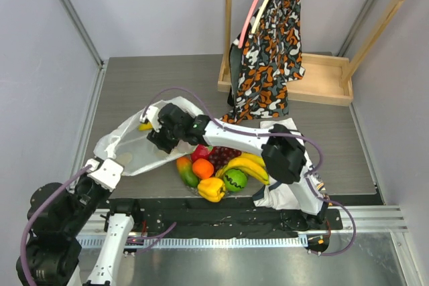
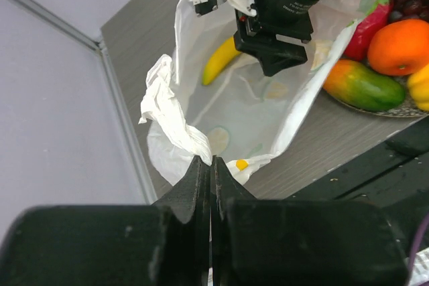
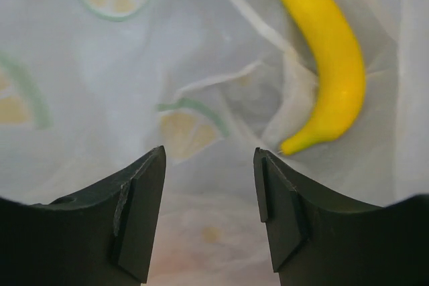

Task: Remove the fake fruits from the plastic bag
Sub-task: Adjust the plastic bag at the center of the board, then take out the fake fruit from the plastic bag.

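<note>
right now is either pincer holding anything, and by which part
The left pincer pinches the plastic bag by its crumpled edge; the right pincer, inside the bag, holds nothing.

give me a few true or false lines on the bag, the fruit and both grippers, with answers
1. The left gripper is shut on the bag's edge. True.
2. The bag is empty. False: a banana lies inside it.
3. The right gripper holds the banana. False: its jaws stand open, with the banana off to one side and not between them.
4. An orange lies among the fruit outside the bag. True.
</note>
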